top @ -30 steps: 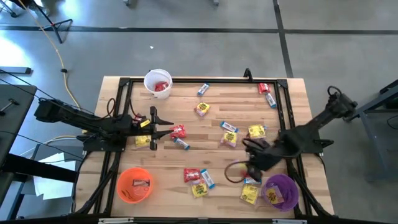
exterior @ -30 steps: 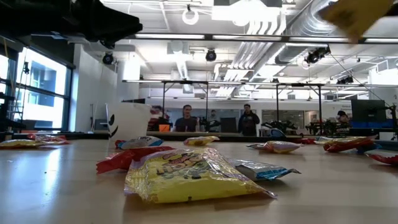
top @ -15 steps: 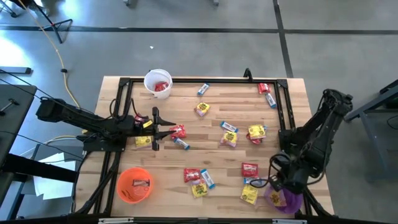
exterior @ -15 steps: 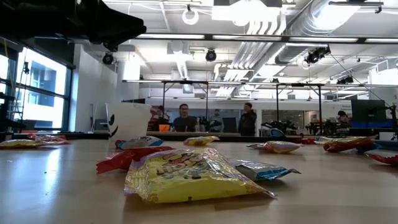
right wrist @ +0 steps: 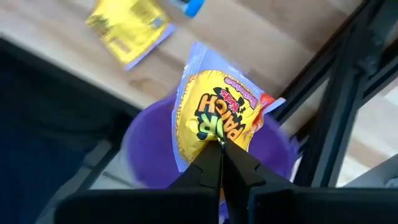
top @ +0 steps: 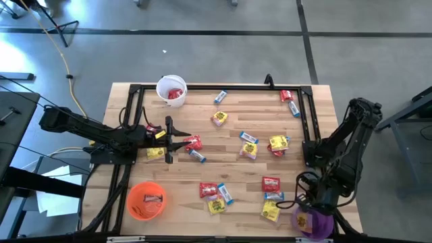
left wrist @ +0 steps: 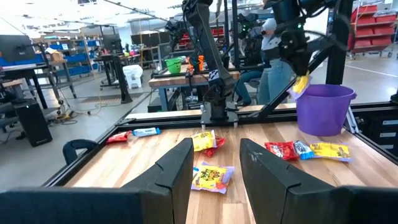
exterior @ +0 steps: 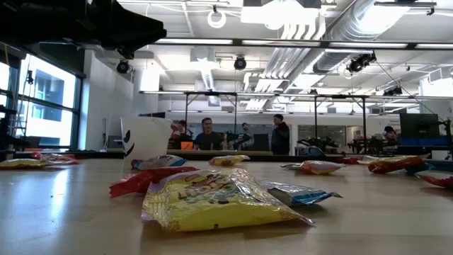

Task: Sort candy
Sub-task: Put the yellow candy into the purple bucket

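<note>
On the wooden table (top: 229,158) candy (top: 248,145) lies scattered, one yellow packet (right wrist: 214,121) pinched by the right gripper (right wrist: 222,163) over the purple cup (top: 310,221) at the near right, while the left gripper (left wrist: 214,165), fingers apart, hovers left.

A wooden table (top: 229,135) carries scattered candy (top: 248,146) in red, yellow and blue wrappers, a white cup (top: 171,90) far left, an orange cup (top: 146,200) near left, and a purple cup (top: 309,221) near right.
</note>
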